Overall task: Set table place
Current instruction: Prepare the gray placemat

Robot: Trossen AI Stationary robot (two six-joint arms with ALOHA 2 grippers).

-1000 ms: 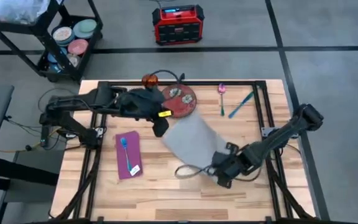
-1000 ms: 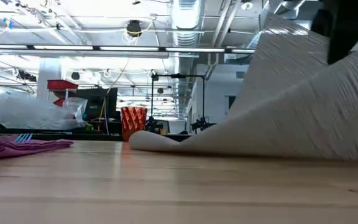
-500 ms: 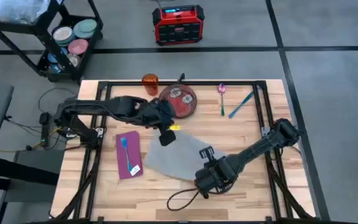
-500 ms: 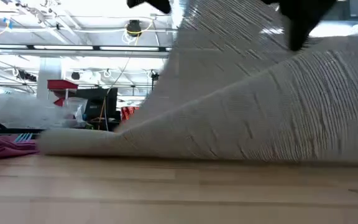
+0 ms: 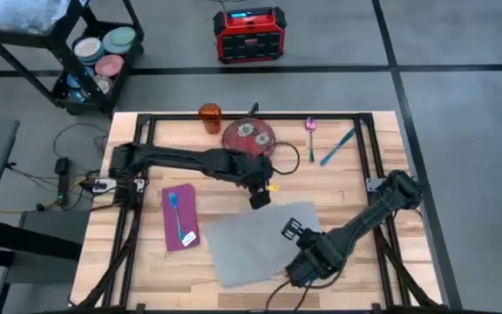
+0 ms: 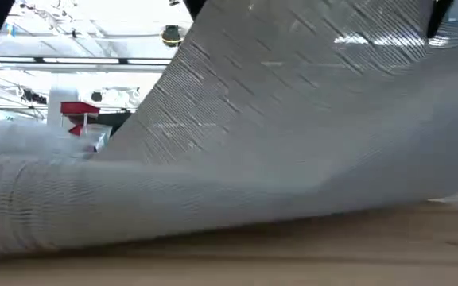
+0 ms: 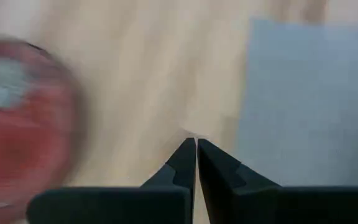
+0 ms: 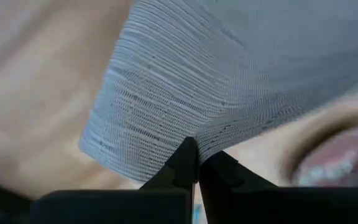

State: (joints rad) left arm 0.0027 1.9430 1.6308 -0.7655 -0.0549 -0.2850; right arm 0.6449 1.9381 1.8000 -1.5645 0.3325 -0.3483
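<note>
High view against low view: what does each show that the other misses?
Only the high view shows the red round patterned plate, orange cup, purple cloth napkin with a blue utensil on it, pink utensil, teal utensil, and both arms: left gripper by the mat's far edge, right gripper at its near right corner. Only the low view shows the mat's edge lifted off the wood. Both show the grey rectangular placemat and light wood table.
</note>
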